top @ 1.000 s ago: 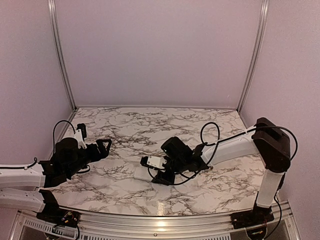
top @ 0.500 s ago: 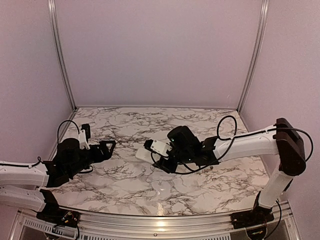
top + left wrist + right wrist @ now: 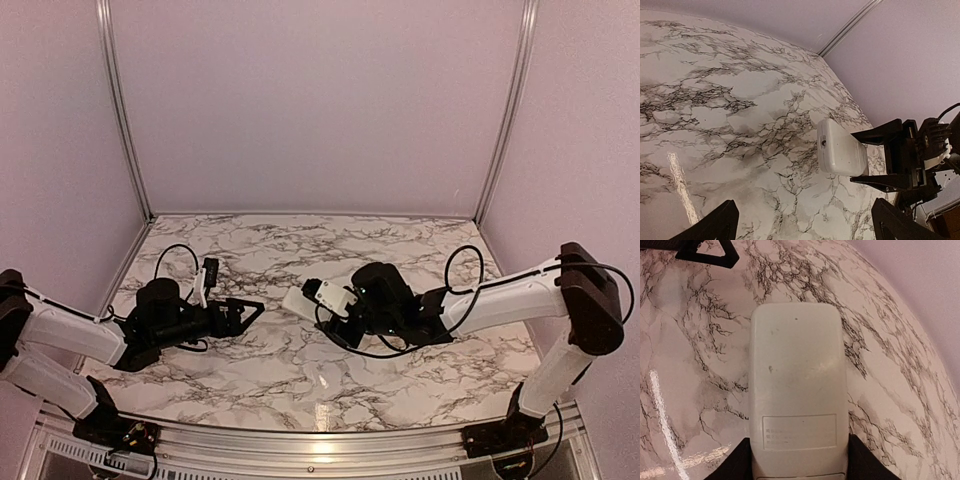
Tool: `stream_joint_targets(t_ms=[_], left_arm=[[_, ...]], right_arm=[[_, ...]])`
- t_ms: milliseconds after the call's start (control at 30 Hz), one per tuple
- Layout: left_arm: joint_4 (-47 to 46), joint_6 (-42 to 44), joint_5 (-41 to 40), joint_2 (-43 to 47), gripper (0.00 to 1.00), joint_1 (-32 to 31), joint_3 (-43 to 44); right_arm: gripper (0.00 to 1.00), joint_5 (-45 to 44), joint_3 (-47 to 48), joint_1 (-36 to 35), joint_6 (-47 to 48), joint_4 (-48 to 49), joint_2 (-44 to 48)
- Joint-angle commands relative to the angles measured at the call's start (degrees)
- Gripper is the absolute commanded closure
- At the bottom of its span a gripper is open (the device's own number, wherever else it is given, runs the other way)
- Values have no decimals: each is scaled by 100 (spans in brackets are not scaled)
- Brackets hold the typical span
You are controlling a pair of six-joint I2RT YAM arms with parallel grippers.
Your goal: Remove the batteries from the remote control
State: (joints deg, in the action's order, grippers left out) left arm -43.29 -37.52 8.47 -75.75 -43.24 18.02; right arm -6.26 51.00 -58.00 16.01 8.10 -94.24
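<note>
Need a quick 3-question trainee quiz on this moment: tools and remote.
1. True or false: the left tool is shut.
2. The remote is: A) gripped by the right tool; B) gripped by the left tool; C) held by neither tool.
3. Fill in: the left tool's open jaws face the ____.
Key: 1 false; 2 A; 3 remote.

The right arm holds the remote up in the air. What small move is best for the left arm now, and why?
Probably ease the left gripper forward to the remote control's free end. Its jaws stand open and apart from it, while the right gripper clamps the other end off the table; no batteries show yet.
</note>
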Motion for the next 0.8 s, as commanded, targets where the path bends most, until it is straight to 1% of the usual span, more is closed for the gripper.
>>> stream_joint_targets(t_ms=[0, 100, 200, 333, 467, 533, 600, 767], left_arm=[[-858, -168, 949, -212, 4, -21, 149], [-1142, -286, 1270, -299, 6, -33, 156], [-1182, -344, 1411, -415, 6, -42, 219], [-1406, -403, 1643, -712, 7, -76, 324], [-1656, -510, 1916, -879, 9, -126, 390], [-1622, -491, 1906, -874, 9, -148, 399], [-1616, -472, 1902, -876, 10, -186, 366], [-1710, -538, 2013, -992, 13, -285, 376]], right_arm=[[71, -30, -198, -36, 103, 441, 301], [71, 8, -322, -36, 205, 545, 471], [72, 49, -514, -36, 293, 743, 682], [74, 333, -714, -36, 386, 920, 987], [81, 540, -749, -123, 499, 901, 991], [85, 393, -712, -365, 766, 859, 896], [88, 249, -687, -559, 891, 843, 853], [94, 164, -750, -617, 909, 948, 920]])
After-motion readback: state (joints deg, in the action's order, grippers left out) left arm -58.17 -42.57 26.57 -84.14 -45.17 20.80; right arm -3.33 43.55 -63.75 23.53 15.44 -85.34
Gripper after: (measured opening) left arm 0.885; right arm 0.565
